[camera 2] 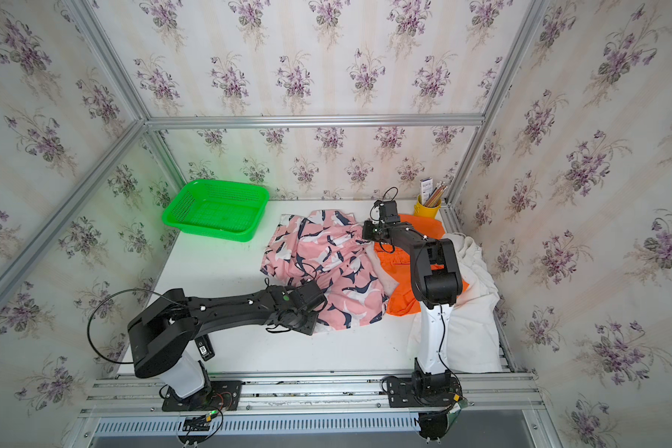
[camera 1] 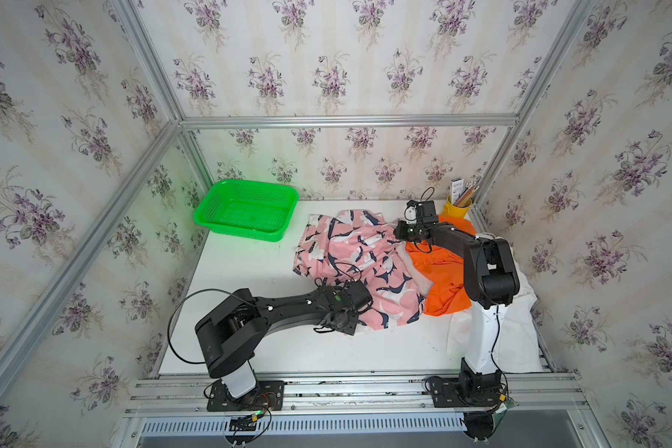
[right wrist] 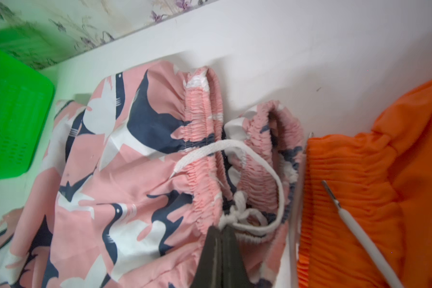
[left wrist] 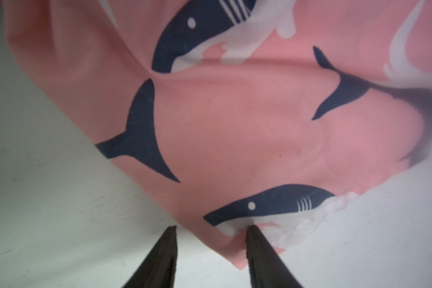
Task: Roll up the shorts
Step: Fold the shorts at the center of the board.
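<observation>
The pink shorts (camera 1: 357,263) with navy-and-white print lie crumpled mid-table in both top views (camera 2: 326,263). Orange shorts (camera 1: 443,279) lie to their right, partly under the right arm. White shorts (camera 1: 520,341) lie further right, at the table's edge. My left gripper (left wrist: 211,228) is open at the near hem. A corner of the pink cloth (left wrist: 235,124) lies between its fingers, and one fingertip (left wrist: 253,230) rests on it. My right gripper (right wrist: 221,228) is shut at the pink waistband (right wrist: 205,154), its tips pinched by the white drawstring knot (right wrist: 237,207).
A green basket (camera 1: 210,225) stands at the back left. A yellow cup of pencils (camera 1: 456,207) stands in the back right corner behind the right wrist. The orange shorts' white drawstring (right wrist: 354,224) lies across the orange waistband (right wrist: 347,174). Walls enclose three sides.
</observation>
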Robot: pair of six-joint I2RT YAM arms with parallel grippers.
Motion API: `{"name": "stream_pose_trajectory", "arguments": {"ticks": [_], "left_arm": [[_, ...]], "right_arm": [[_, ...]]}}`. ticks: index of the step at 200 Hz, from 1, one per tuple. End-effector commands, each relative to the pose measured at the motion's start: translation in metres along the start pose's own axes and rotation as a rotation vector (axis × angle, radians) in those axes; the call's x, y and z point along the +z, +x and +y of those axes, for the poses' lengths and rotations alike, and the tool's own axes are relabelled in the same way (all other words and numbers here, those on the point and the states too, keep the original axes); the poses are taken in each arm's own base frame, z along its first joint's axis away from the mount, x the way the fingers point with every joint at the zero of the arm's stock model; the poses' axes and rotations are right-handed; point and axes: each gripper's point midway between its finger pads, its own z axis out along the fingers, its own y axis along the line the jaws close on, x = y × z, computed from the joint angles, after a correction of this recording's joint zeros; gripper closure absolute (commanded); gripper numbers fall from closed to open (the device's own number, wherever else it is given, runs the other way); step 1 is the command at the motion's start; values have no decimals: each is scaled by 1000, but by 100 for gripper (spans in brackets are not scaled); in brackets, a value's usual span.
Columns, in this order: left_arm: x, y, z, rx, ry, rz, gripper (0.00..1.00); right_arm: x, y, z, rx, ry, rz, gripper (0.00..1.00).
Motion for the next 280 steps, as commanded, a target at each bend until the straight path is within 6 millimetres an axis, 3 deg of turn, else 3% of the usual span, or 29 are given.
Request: {"name": "stream_pose_trajectory", "arguments": {"ticks": [1,13,33,67,93,128,160,176,197,208,217,233,239,259,280], "left_arm": [[3,-1,8,2,-10,-5,71],[2,-2,18,-9,-17,-7,84],[-11,-10,41,-27,-44,-37,96],[-50,-31,110,-107,-96,-119,100],[-85,-55,173,-199,-108,-197,100],[-123,-107,242,-309,-100,-278,100],[-127,-164,286,-353,-109,-281,100],[-122,-194,296,-342,-115,-266,100],[-110,-227,303,-341,-104,-277,99],[-109,-233,301,-355,-96,-297,86],[-112,-231,297,-367,-87,-295,65],[-119,-218,286,-366,-107,-291,42],[-122,-209,281,-365,-119,-286,37],[-123,-168,263,-412,-124,-238,32],[-110,-116,231,-454,-91,-141,28]], "right_arm": [[-11,-3,8,0,-22,-9,100],[-18,-4,11,6,-31,-19,100],[-33,-5,17,15,-37,-35,100],[-71,-8,32,15,-55,-73,100],[-103,4,44,33,-89,-80,100],[-149,24,74,48,-168,-88,100],[-187,22,106,46,-239,-131,100],[-185,16,103,82,-215,-155,100],[-157,3,90,114,-164,-160,100],[-138,-5,81,141,-129,-167,100],[-120,-10,74,151,-104,-162,100],[-92,-16,53,188,-9,-158,100],[-85,-18,45,201,29,-161,96],[-70,-17,19,222,156,-160,65],[-71,-17,10,203,211,-163,52]]}}
